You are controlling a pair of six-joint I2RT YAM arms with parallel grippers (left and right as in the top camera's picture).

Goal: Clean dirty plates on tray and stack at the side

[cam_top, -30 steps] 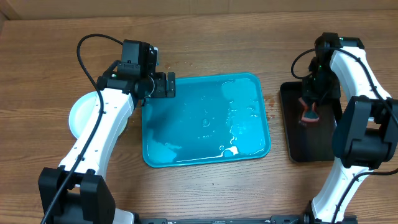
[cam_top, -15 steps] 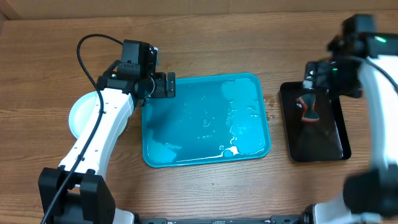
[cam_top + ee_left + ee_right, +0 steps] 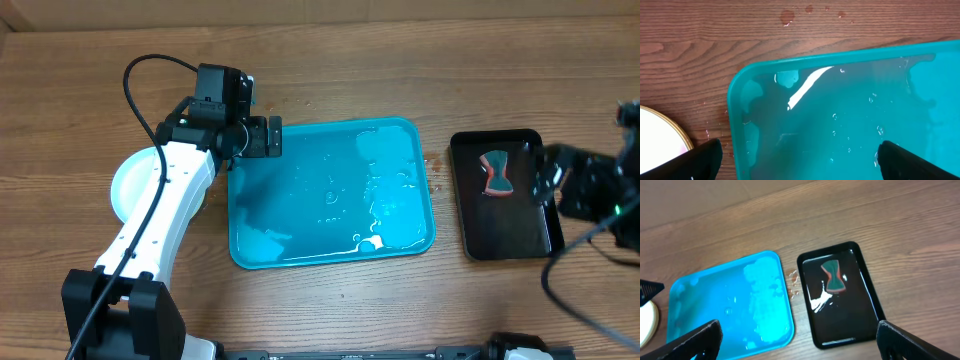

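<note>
The right gripper, spread and empty, is being withdrawn from the red-and-green hourglass sponge on the small black rectangular tray, the left gripper is being held spread above the wet turquoise plastic tray, and the round pale plates, beside its left edge, are being judged finished.

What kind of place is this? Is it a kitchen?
Probably a robot lab workbench, not a real kitchen: a white robot arm reaches over a wooden table holding a wet turquoise plastic tray and a black rectangular tray with a red-and-green scrubber.
</note>
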